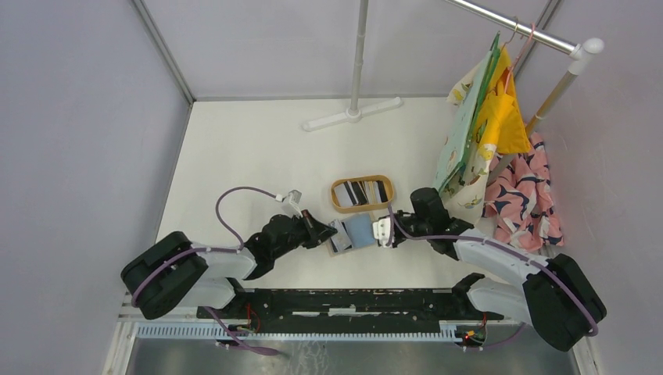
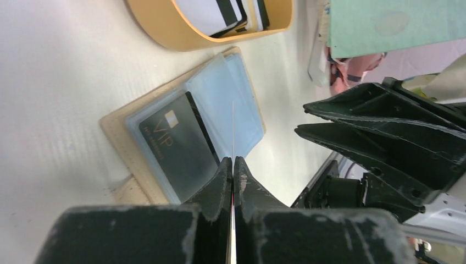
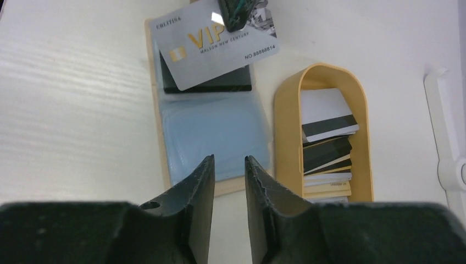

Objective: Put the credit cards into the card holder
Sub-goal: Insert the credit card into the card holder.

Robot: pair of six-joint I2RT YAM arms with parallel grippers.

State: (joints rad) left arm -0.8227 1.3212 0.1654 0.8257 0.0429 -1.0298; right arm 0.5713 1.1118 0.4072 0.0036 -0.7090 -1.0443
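Left jaws clench the silver card; slide it flat into the wallet (right jaws, parted, could pin it).

one wallet, one tray, one rack, and two grippers: the left gripper and the right gripper. two cards are outside the tray: one silver card and one black card. the tray's stack of cards shows at least four; the exact count cannot be told.
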